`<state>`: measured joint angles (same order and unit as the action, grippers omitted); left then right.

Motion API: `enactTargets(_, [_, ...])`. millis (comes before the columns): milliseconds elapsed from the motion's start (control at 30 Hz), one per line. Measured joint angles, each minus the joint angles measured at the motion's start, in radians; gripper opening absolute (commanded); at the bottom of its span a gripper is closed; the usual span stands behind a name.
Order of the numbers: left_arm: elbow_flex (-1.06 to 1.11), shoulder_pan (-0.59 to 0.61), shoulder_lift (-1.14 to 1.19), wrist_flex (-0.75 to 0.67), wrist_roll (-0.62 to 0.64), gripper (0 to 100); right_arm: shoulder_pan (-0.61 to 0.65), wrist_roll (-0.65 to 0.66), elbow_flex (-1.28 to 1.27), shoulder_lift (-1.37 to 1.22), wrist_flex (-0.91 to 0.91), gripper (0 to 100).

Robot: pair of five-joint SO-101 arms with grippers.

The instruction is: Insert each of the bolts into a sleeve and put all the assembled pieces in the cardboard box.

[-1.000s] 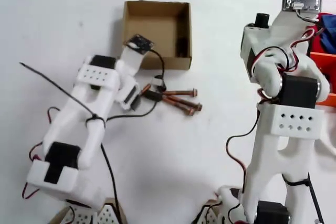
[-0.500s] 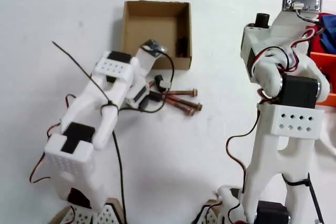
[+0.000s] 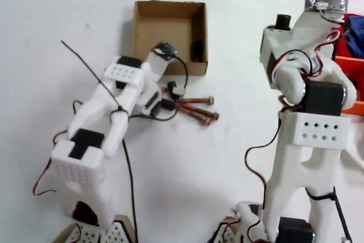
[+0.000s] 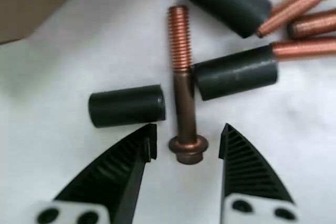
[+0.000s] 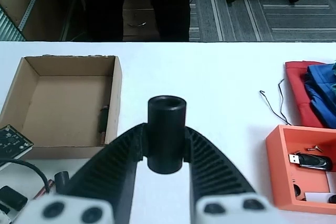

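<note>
My left gripper (image 4: 187, 141) is open, its fingers on either side of the head of a copper bolt (image 4: 181, 85) lying on the table. A loose black sleeve (image 4: 127, 106) lies just beside the bolt. Two more sleeves (image 4: 236, 72) lie against other bolts close by. From above, my left gripper (image 3: 165, 98) is low over the bolts (image 3: 196, 109), just in front of the cardboard box (image 3: 170, 5). My right gripper (image 5: 166, 140) is raised and shut on an upright black sleeve (image 5: 167, 129). One dark piece (image 5: 103, 119) lies inside the box (image 5: 68, 61).
An orange tray (image 5: 302, 166) holding small items and a red cloth (image 5: 310, 93) sit at the right edge of the table. The left arm's black cable (image 3: 128, 157) trails across the white table.
My left arm has swung forward and to the right, bringing its gripper closer to the bolts by the box. The right arm has stayed still with its sleeve.
</note>
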<state>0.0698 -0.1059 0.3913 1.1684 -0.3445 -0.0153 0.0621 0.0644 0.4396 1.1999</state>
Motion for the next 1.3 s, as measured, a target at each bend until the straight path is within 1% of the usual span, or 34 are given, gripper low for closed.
enactTargets(200, [0.0,0.017,0.0,-0.003,0.0,21,0.064,0.0,0.0,0.0,0.0,2.2])
enactTargets(367, [-0.002,0.017,0.037,-0.003,0.0,21,0.087,0.0,0.0,0.0,0.0,2.2])
enactTargets(433, [-0.005,0.017,0.052,-0.003,0.0,16,0.086,0.0,0.0,0.0,0.0,2.2])
enactTargets(533, [-0.012,0.012,0.066,0.0,0.0,3,0.086,0.0,0.0,0.0,-0.006,2.2])
enactTargets(567, [-0.012,0.011,0.068,0.0,0.0,2,0.086,0.0,0.0,0.0,-0.012,2.2])
enactTargets(633, [-0.012,0.009,0.068,0.002,0.0,4,0.086,0.0,0.0,0.0,-0.031,2.2])
enactTargets(800, [-0.014,0.008,0.071,0.026,0.0,3,0.086,0.0,-0.011,0.0,-0.06,2.2])
enactTargets(1067, [-0.023,0.012,0.063,0.124,-0.003,3,0.086,0.0,-0.011,0.0,-0.061,2.2])
enactTargets(1300, [-0.018,0.02,0.021,0.267,-0.13,3,0.086,0.0,-0.011,0.0,-0.061,2.2])
